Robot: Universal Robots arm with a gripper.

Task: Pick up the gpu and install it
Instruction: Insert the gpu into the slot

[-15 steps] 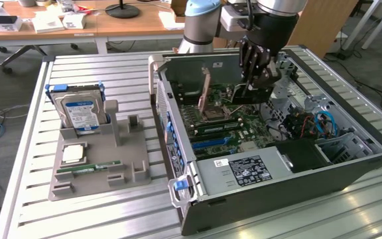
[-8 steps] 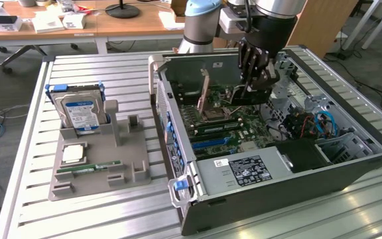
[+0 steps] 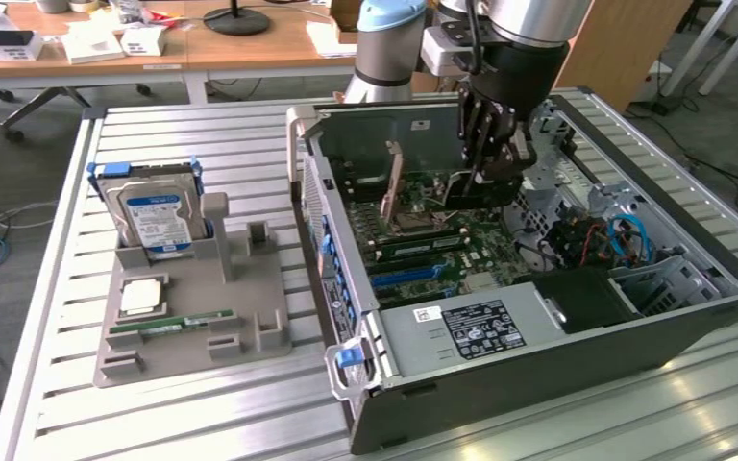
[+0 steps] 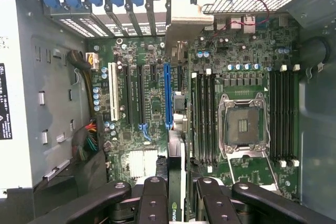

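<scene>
My gripper (image 3: 482, 178) reaches down into the open computer case (image 3: 676, 317), over the motherboard (image 3: 453, 254). It is shut on the gpu (image 3: 440, 187), a thin card held edge-on. In the wrist view the gpu (image 4: 176, 205) runs from between the black fingers (image 4: 153, 195) toward the case's rear slots, with its silvery bracket (image 4: 184, 22) at the far end. The card hangs just beside the long blue slot (image 4: 168, 95); I cannot tell whether it touches the board.
A grey parts holder (image 3: 247, 322) on the exterior view's left carries a hard drive (image 3: 154, 216), a processor chip (image 3: 142, 296) and a green memory stick (image 3: 170, 325). The case walls, memory slots and open processor socket (image 4: 242, 127) hem in the gripper.
</scene>
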